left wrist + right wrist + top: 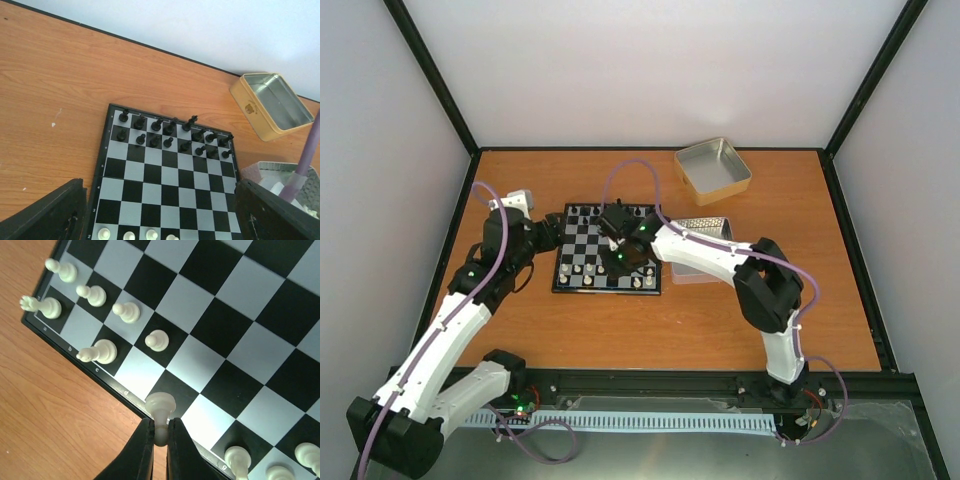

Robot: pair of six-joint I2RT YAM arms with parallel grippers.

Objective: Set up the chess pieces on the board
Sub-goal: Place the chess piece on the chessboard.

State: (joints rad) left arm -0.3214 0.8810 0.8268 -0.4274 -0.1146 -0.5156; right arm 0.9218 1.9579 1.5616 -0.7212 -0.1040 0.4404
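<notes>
The board (pixel 582 243) lies mid-table; it also shows in the left wrist view (pixel 170 175) and the right wrist view (pixel 235 335). My right gripper (pixel 160 429) is shut on a cream-white chess piece (pixel 160 405), holding it base-first over a black square by the board's lettered edge. In the top view the right gripper (pixel 620 247) is over the board's middle. Several white pieces (pixel 157 340) stand on the two rows near that edge. My left gripper (pixel 160 222) is open and empty, hovering beside the board, at its left edge in the top view (pixel 548 236).
Black pieces (pixel 170 131) fill the board's two far rows. An open gold-sided tin (pixel 713 170) sits at the back right, also in the left wrist view (pixel 275 105). A second tin (pixel 705 228) lies just right of the board, under the right arm.
</notes>
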